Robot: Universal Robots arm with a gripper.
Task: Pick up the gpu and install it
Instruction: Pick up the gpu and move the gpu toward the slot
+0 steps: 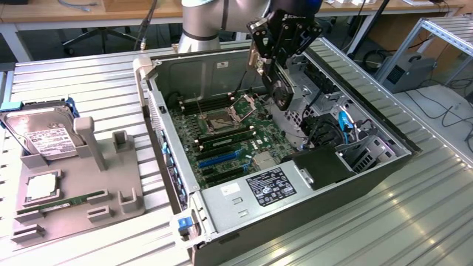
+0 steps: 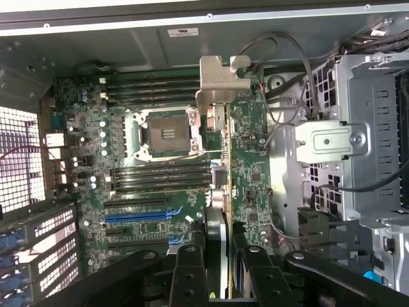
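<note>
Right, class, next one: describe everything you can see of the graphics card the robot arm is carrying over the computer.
The graphics card is a thin, flat, dark circuit board with a bent silver metal bracket at one end. The tool is closed on it. It hangs in the air over the open computer case, and the wrist view sees it edge-on above the motherboard. It looks clear of the slots, not yet seated, and only the tool seems to touch it.

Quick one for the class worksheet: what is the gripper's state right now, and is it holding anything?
The gripper is closed on the gpu, holding it over the motherboard.
</note>
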